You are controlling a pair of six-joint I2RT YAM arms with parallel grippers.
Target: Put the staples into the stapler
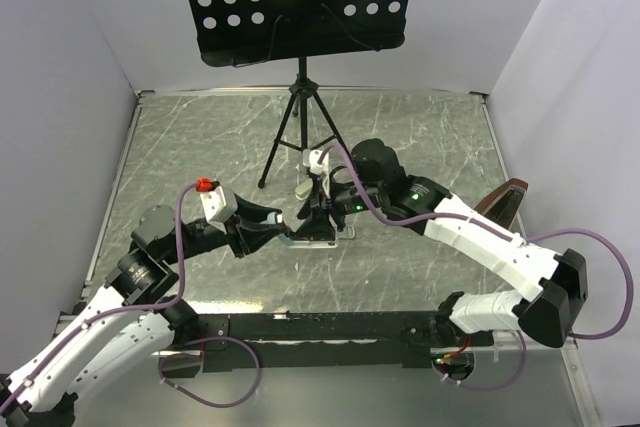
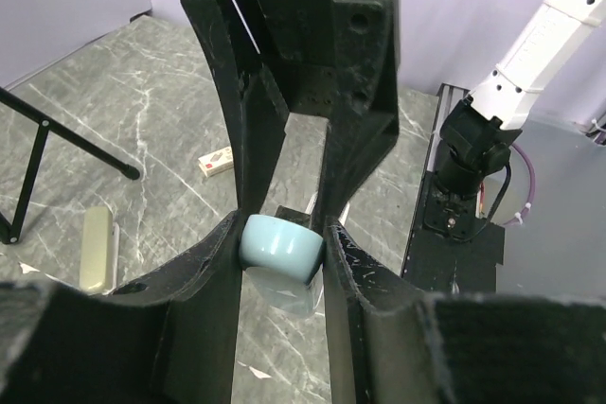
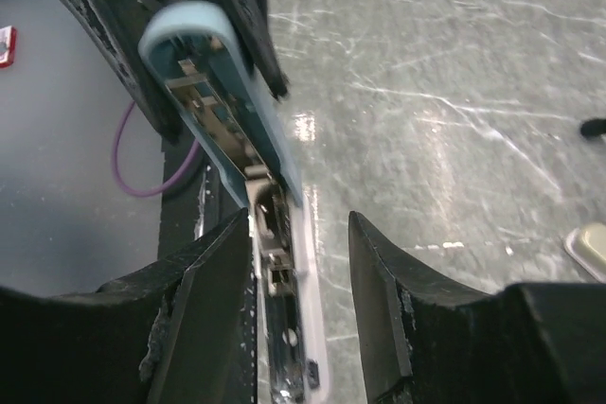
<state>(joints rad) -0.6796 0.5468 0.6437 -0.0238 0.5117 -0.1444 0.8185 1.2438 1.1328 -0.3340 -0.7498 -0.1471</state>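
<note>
The left gripper (image 2: pixel 281 234) clenches the stapler (image 2: pixel 279 245) by its blue end, while the right gripper (image 3: pixel 298 224) straddles it, jaws half open.

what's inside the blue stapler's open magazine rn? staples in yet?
Inside the blue stapler, hinged open, the magazine shows bare metal parts. No staple strip is visible there, but its near end runs out of frame between the fingers of the right gripper.
</note>
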